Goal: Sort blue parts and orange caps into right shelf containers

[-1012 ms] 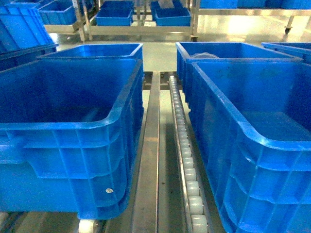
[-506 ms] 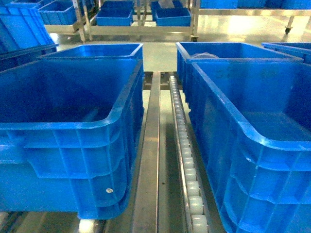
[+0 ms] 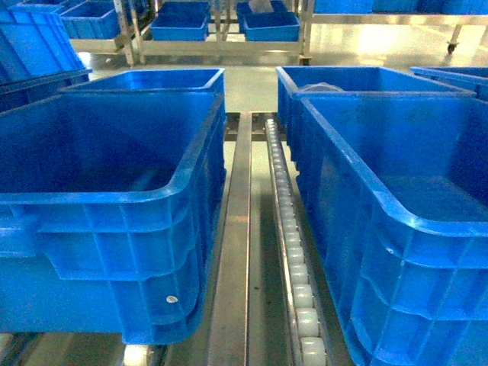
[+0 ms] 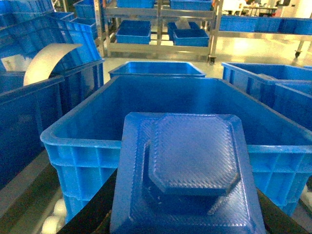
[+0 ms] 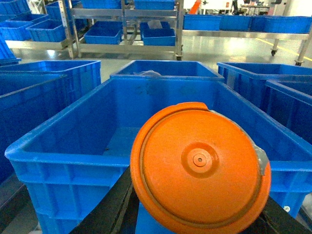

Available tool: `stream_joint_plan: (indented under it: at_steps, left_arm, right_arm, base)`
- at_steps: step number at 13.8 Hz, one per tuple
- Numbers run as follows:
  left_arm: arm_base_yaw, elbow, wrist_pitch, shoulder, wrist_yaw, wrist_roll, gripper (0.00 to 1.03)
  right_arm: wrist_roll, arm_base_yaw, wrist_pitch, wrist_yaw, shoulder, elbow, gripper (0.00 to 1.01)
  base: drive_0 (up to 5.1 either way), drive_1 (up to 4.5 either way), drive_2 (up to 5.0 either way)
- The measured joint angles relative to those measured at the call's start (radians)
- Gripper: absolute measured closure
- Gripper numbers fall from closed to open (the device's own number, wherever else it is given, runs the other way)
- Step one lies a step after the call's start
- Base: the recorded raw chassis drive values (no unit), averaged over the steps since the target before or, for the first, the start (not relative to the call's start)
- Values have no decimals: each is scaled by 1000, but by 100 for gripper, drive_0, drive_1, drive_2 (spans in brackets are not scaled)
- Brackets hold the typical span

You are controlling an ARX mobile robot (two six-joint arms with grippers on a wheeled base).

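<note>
While the right gripper [image 5: 195, 229] grips an orange cap [image 5: 200, 168], its flat round face points at the camera. The left gripper [image 4: 187, 229] clamps a blue part [image 4: 187, 170], octagonal face up, before a crate [image 4: 87, 141].

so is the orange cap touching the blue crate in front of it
Apart. The right wrist view shows the orange cap held up before the blue crate, overlapping its near rim only in the image, not resting on it or inside it.
</note>
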Motion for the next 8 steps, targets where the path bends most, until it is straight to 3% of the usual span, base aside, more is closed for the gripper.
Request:
stream_joint_plan:
  at_steps: [8]
  left_arm:
    - [0, 0, 0, 0, 0, 0, 60]
  right_arm:
    - [0, 0, 0, 0, 0, 0, 57]
  base:
    - [0, 0, 0]
